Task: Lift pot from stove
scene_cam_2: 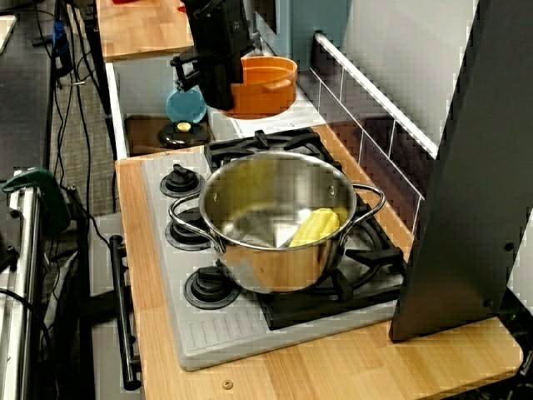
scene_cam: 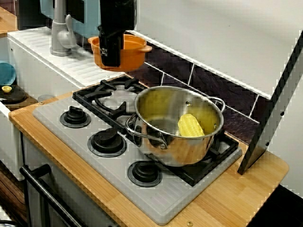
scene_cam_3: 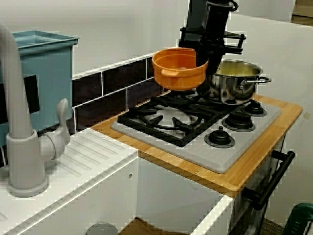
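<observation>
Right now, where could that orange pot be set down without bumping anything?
The burner grate beside the steel pot is bare, and so is the ribbed white board by the tap. The steel pot crowds the other burner. The gripper holds the orange pot aloft.

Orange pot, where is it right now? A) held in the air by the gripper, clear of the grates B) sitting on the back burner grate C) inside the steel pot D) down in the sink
A. The pot hangs off the gripper, which is clamped on its rim, with open space visible between its base and the stove grates below it; the steel pot holds only a yellow corn cob.
</observation>
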